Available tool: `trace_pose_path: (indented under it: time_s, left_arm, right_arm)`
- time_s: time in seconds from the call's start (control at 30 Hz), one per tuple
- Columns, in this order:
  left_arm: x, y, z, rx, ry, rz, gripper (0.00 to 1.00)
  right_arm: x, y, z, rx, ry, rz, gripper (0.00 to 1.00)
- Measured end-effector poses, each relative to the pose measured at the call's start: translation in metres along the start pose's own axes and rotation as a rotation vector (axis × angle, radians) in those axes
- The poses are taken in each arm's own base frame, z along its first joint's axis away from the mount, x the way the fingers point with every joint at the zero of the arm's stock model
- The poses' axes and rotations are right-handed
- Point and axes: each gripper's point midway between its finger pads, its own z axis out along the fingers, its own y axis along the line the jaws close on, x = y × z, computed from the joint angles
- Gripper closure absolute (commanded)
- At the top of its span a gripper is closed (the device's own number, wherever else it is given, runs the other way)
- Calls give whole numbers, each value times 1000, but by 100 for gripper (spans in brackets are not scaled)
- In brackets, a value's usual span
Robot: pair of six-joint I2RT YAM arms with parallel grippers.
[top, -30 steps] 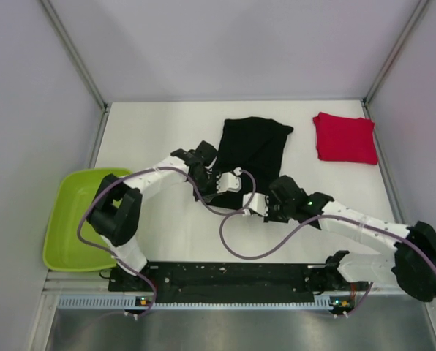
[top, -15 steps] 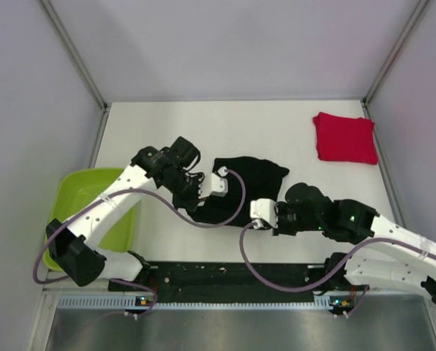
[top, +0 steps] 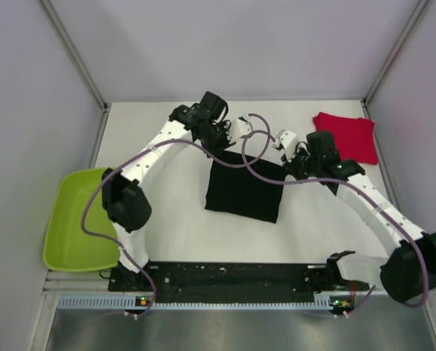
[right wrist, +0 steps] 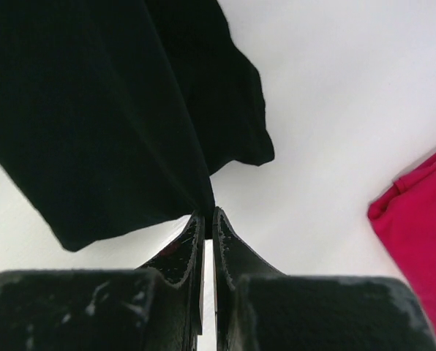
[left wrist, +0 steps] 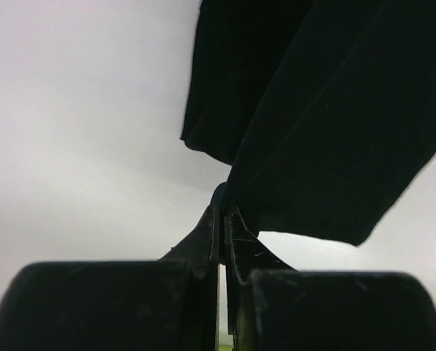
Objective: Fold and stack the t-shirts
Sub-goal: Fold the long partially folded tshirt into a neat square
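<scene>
Both arms have moved from near edge toward far edge, drawing the black shirt (top: 243,191) along. Left gripper (left wrist: 223,212) and right gripper (right wrist: 208,216) each clamp its cloth; fold judged incomplete.

Black t-shirt (left wrist: 335,110) and red t-shirt (right wrist: 415,227) partly beyond wrist-view edges

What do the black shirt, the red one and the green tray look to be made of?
The black shirt: soft matte cloth, probably cotton; it drapes in limp folds with a fine lined texture. The red shirt: similar matte cloth, folded flat with soft edges. The green tray: likely moulded plastic, smooth, slightly glossy, rounded rim.
</scene>
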Motion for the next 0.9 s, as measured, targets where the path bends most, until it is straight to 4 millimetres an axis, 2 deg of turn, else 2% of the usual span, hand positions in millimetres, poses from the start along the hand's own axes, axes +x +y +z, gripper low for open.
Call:
trace_pose_path:
  time_s: [0.17,0.27,0.63,0.67,0.7,0.83,0.9]
  left_arm:
    - [-1,41,44,-42,56,-46,100]
    - [2,59,65,-77,75,-62,100]
    - [20,91,117,-181,142,-100,100]
    - [23,94,121,-191,147,-106,95]
    - [25,98,125,-202,153,-113,90]
    - [37,110,142,-242,180,-133,65]
    - [50,120,150,-280,216,-154,57]
  right_arm:
    - [7,-33,34,16,57,60,100]
    - [6,-53,52,26,75,78,100]
    - [17,-91,113,20,136,141,100]
    - [17,-95,119,22,135,149,100]
    - [16,-98,125,25,133,157,94]
    - [25,-106,151,40,158,215,58]
    - [32,-113,164,63,180,266,53]
